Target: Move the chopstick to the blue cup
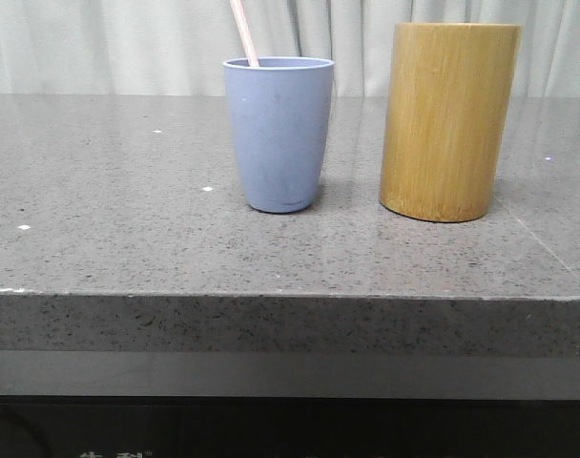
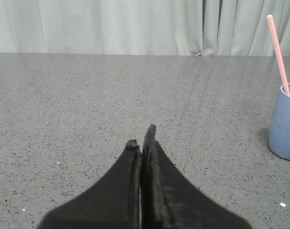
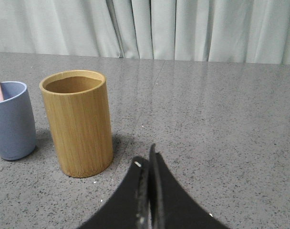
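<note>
Two vessels stand upright on the grey speckled worktop: the blue cup and, at its 3 o'clock and apart from it, the taller bamboo cylinder. One pale pink chopstick stands inside the blue cup, leaning toward 11 o'clock, its upper length rising above the rim. The left tool hovers over bare worktop with its fingers pressed together, holding nothing. The right tool is likewise closed and empty, near the bamboo cylinder
</note>
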